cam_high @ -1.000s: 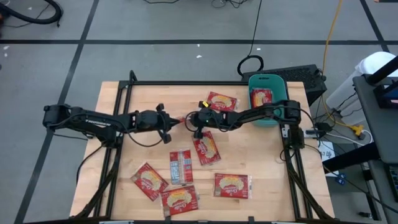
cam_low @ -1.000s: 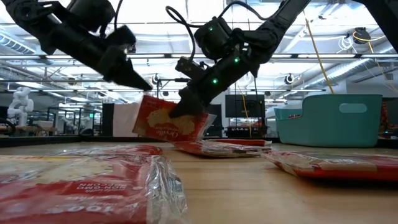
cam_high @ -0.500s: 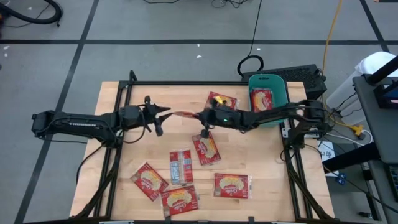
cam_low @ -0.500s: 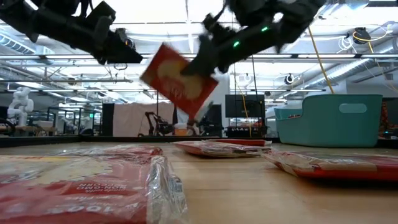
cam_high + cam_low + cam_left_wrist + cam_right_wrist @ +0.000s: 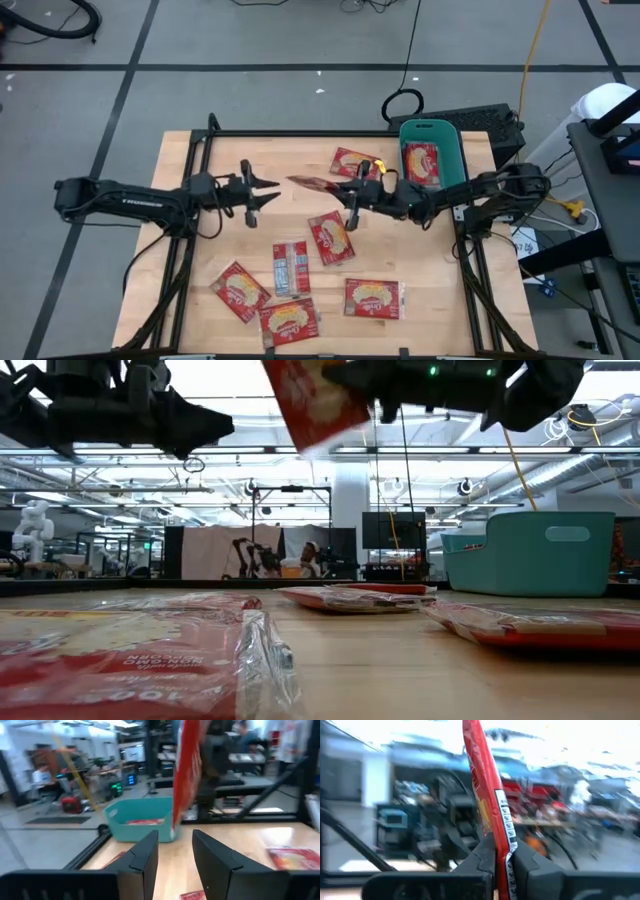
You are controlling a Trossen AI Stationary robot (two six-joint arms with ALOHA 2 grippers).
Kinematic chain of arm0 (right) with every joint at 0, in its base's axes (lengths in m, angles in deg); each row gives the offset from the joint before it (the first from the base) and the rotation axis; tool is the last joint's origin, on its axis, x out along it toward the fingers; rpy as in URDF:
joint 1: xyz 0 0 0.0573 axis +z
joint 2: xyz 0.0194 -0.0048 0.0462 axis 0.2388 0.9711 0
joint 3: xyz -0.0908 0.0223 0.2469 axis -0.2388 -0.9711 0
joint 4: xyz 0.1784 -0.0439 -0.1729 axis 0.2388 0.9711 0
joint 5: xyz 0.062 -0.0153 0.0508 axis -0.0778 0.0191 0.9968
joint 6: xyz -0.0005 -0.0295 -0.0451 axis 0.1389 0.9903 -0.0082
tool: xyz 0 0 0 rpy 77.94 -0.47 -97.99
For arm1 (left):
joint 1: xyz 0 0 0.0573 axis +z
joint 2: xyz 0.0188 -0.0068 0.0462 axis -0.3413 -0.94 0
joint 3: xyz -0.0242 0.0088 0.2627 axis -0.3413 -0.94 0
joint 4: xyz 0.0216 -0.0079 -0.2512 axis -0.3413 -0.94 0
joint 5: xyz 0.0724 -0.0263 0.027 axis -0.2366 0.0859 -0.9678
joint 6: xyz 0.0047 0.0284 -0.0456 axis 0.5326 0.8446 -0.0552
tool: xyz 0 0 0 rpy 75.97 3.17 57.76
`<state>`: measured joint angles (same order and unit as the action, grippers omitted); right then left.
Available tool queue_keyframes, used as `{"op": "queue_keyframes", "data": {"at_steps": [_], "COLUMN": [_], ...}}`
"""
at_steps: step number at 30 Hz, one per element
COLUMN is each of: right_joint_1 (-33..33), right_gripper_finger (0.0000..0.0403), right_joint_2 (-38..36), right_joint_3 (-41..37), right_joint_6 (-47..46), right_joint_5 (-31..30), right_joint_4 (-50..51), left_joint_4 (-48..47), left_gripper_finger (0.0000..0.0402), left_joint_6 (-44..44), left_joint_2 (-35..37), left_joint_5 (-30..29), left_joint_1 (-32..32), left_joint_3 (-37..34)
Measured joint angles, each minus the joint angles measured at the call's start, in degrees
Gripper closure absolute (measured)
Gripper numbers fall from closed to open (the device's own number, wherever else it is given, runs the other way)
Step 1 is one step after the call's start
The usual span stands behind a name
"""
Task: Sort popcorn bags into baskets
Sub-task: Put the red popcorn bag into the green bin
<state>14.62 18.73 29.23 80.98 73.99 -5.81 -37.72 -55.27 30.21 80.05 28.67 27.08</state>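
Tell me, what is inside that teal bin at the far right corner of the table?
Inside the teal bin lies one red popcorn bag, picture side up. Anything underneath that bag is covered and cannot be seen.

Robotics lab: wooden bench (image 5: 420,300), equipment racks (image 5: 290,530) behind.

Illumination: bright and even overhead, with ceiling strip lights blown out to white glare across the top of the low view and only faint shadows on the desk (image 5: 200,230) seen from above. Focus: nearest red packet (image 5: 130,660) in the low view was soft. Blur: the right wrist view's background was heavily smeared; the left wrist view was mildly soft.
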Motion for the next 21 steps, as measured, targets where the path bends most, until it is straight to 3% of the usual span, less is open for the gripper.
{"op": "queue_keyframes", "data": {"at_steps": [4, 7, 16, 21], "right_joint_1": [0.1, 0.2, 0.2, 0.2], "right_gripper_finger": [0.0392, 0.0392, 0.0392, 0.0392], "right_joint_2": [0.1, 0.0, 0.1, 0.1], "right_joint_3": [0.0, 0.0, 0.0, 0.0], "right_joint_6": [-0.2, -1.2, -0.3, -0.5], "right_joint_5": [8.0, 10.3, 10.4, 10.4], "right_joint_4": [-5.8, -8.1, -7.7, -6.9], "left_joint_4": [5.8, 11.9, 18.4, 18.4], "left_gripper_finger": [0.0275, 0.0252, 0.013, 0.0122], "left_joint_6": [0.7, 1.2, 0.9, -0.1], "left_joint_2": [-4.7, -8.6, -19.9, -26.4], "left_joint_5": [5.6, 7.3, 7.4, 7.3], "left_joint_1": [-1.1, -2.2, -4.6, -4.7], "left_joint_3": [0.6, 1.2, 8.0, 13.8]}}
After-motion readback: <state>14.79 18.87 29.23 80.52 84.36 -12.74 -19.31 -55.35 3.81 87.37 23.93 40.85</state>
